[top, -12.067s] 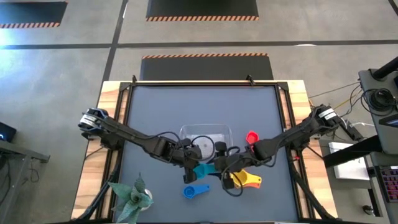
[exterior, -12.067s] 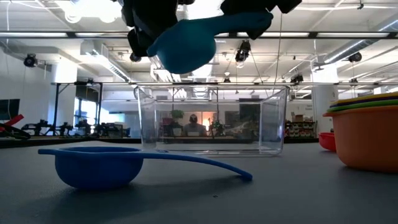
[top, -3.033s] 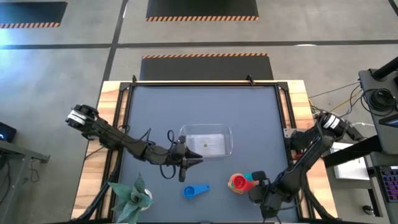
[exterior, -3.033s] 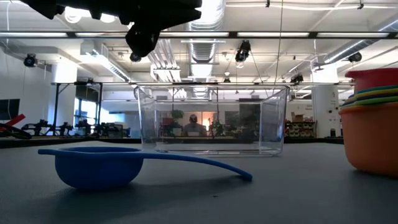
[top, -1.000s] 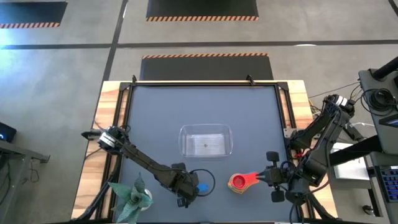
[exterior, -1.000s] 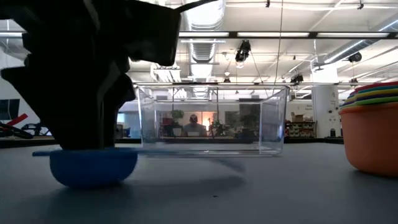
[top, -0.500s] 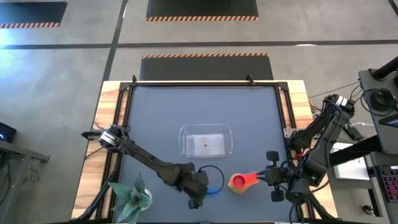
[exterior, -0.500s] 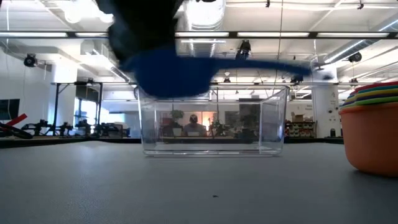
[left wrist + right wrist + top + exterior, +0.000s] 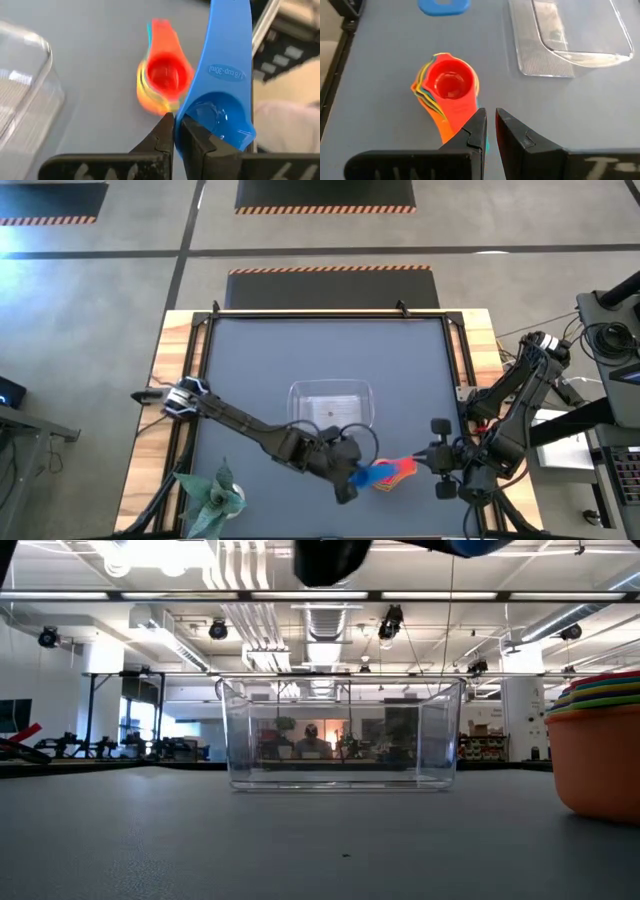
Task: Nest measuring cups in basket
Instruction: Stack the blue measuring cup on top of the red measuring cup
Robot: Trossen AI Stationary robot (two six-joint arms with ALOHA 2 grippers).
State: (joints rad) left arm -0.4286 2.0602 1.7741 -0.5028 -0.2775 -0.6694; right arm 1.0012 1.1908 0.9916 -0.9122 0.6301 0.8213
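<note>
Dark grey tabletop with wood edging is seen from above; an open workshop hall shows behind in the low view.

Status, judged from the current layout:
- Nested stack is standing on the table, red cup on top, orange shell outermost with yellow and green rims showing between. It sits near the front edge, apart from the basket, on the right arm's side.
- Basket is seen with nothing in it in the high, low and right wrist views.
- Blue cup is carried in the air by the left gripper, whose fingers are pinched onto the bowl rim. It hangs just beside and above the stack, not yet seated in it.
- Right gripper is parked at the stack's handle end; fingers are nearly together with only a narrow slot between, nothing held.
- Left to do, by estimate: blue cup dropped into the stack, then the whole stack moved into the basket. Nesting looks mostly done; placement not started.

Orientation:
- Blue cup is held mouth-up; its long axis runs bowl-to-handle, handle pointing away from the left wrist, roughly parallel to the stack's handles.
- Stack handles are fanned together and point toward the right gripper.
</note>
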